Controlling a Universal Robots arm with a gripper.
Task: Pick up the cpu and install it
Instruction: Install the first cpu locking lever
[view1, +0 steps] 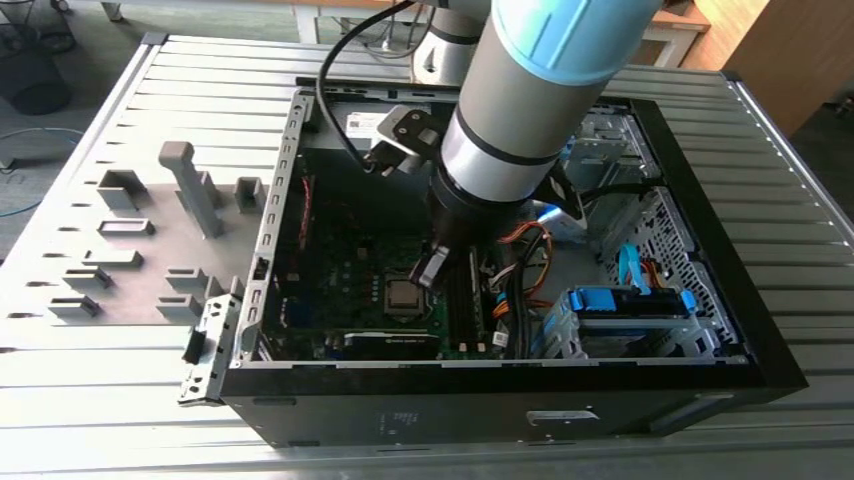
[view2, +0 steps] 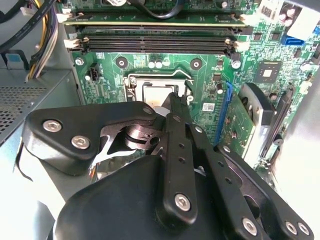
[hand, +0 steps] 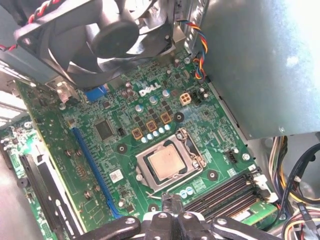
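The cpu (hand: 167, 164) is a small square chip with a plain metal top. It lies flat in the metal-framed socket on the green motherboard (hand: 125, 130), inside the open computer case (view1: 507, 400). In the exterior view the cpu (view1: 400, 294) shows just to the left of my gripper (view1: 430, 272). In both wrist views my gripper (hand: 172, 202) hangs a little above the board at the socket's edge, on the side of the memory slots. Its black fingers (view2: 172, 107) are pressed together with nothing between them. The fingers cover part of the cpu (view2: 152, 93) in the second wrist view.
Memory slots (view2: 155, 42) run beside the socket. A black fan (hand: 100, 35) and the case wall (hand: 260, 65) stand close over the board. Coloured cables (view1: 527, 270) and a blue drive cage (view1: 627, 305) fill the case's right part. Grey holder frames (view1: 134, 225) stand on the slatted table outside.
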